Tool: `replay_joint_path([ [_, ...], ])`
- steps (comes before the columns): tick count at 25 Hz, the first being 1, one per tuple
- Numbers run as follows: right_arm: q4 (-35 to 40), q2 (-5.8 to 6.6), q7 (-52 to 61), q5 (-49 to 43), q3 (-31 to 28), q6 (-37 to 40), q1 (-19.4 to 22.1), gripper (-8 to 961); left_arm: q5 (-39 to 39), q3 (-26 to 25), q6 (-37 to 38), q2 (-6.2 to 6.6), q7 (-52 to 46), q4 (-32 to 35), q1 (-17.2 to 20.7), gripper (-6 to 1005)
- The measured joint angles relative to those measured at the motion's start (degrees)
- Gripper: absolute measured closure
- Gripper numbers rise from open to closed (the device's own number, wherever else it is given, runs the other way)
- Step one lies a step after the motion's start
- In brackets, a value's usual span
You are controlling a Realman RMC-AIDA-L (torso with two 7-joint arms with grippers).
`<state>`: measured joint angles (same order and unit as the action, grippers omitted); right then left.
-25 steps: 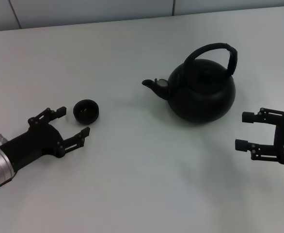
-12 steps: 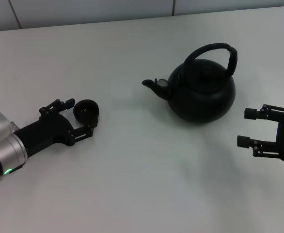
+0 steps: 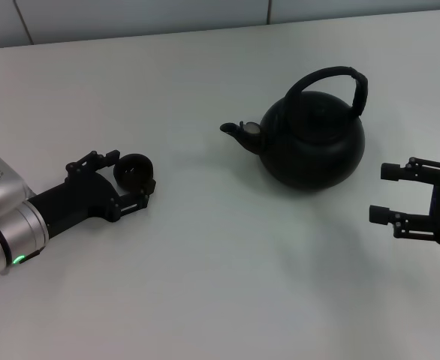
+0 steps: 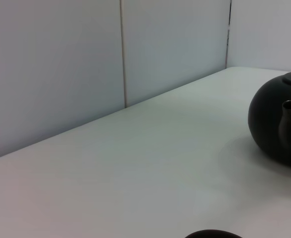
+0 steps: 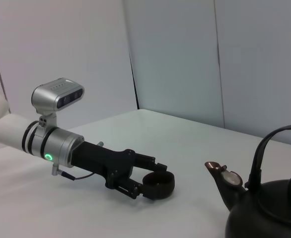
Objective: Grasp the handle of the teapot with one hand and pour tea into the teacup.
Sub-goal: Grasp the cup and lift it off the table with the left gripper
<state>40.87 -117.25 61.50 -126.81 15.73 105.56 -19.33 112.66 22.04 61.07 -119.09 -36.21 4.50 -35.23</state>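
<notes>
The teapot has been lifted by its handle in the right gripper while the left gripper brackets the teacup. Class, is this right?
No. The head view shows the teapot standing on the table, its handle untouched; the open right gripper waits beside it. The left gripper does bracket the teacup.

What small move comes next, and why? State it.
Probably close the left pincer on the teacup to steady it: its open fingers already flank the cup on the table. The right pincer waits open beside the teapot, below its handle, which nothing holds yet.
</notes>
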Motion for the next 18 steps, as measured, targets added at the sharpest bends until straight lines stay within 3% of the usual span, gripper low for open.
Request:
replay_joint_path([
  [8,0.0,0.05,0.0,0.0,0.0,0.0,-0.1,209,0.0,0.0,-0.1,0.0,-0.7,-0.6,-0.1,162],
  [18,0.0,0.1,0.0,0.0,0.0,0.0,0.2,210,0.0,-0.2,0.7,0.0,-0.8,-0.8,-0.1,277],
])
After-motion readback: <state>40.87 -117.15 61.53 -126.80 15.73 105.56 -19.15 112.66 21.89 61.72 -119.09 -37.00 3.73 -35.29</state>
